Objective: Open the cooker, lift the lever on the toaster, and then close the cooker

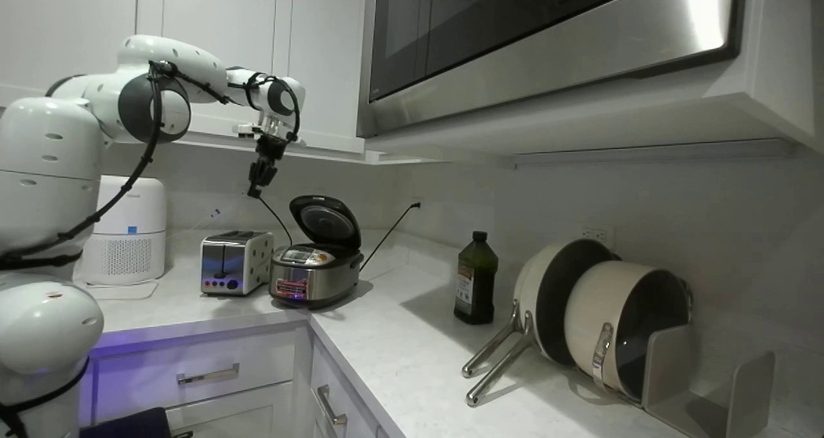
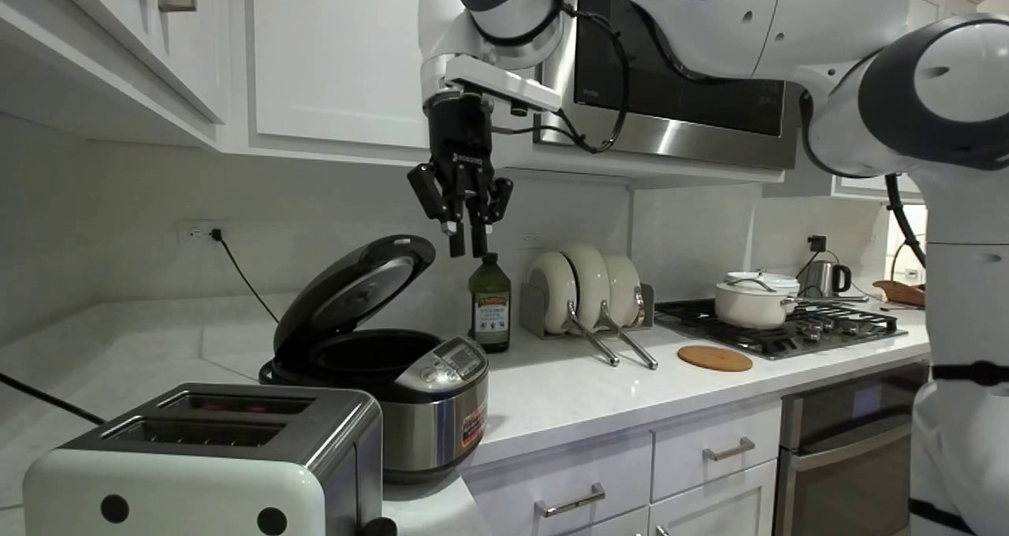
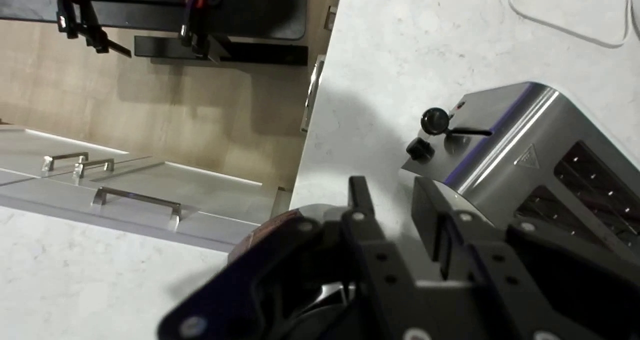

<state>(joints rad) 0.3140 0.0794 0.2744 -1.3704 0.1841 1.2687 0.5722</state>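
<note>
Got my black two-finger gripper (image 2: 467, 244) slightly parted, nothing in it. Squat silver-metal cooker (image 1: 315, 267) on the white counter (image 1: 386, 322): open. Boxy silver toaster (image 1: 237, 264) beside it: black lever (image 3: 435, 121) looks down, so lifting and closing remain, imo.

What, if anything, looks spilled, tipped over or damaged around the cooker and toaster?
Nothing stands out: the cooker and toaster both sit upright on the counter, with no spill or damage showing. The cooker's lid is raised, but the task calls for closing it.
</note>
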